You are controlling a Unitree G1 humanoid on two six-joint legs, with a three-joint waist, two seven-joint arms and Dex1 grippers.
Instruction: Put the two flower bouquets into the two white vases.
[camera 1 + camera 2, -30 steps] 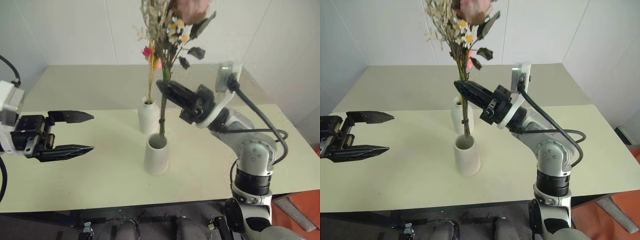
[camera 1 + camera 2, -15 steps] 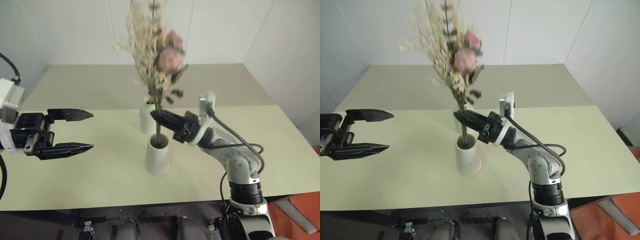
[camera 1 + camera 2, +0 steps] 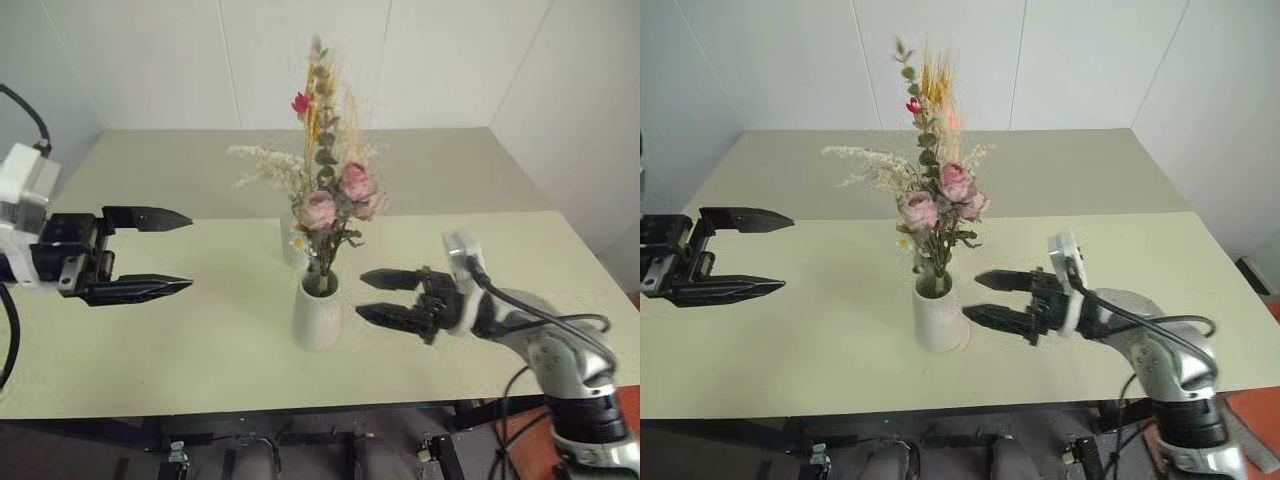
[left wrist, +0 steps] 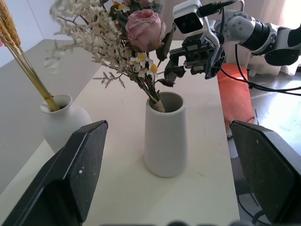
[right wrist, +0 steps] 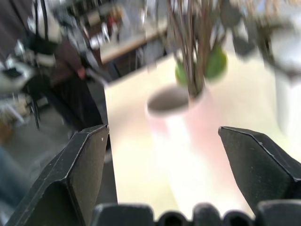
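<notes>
Head views: the fuller bunch of pink roses, greenery and white sprigs [image 3: 325, 215] stands stem-down in the matte white tapered cone vase [image 3: 316, 312] near the middle of the pale green surface [image 3: 180, 350]; just behind it, at twelve o'clock, the slim bunch of yellow wheat-like stalks with small pink-red blooms [image 3: 318, 110] rises from the white bottle-shaped vase [image 3: 288, 240], which is largely hidden by the roses. The right claw [image 3: 385, 297] sits at three o'clock of the cone vase, jaws wide and holding nothing; the left claw [image 3: 165, 252] hangs at nine o'clock, well apart, also wide and empty. Both bouquets appear placed, so the task looks essentially complete; the next move calls only for drawing the arms clear without brushing the stems. Left wrist view: both vases are plain, the narrow-necked one [image 4: 60, 120] holding the stalks, the cone [image 4: 165, 134] holding the rose stems, with the right claw [image 4: 188, 56] beyond. Right wrist view: blurred; the cone vase [image 5: 188, 136] and stems are discernible, background clutter is not legible.
</notes>
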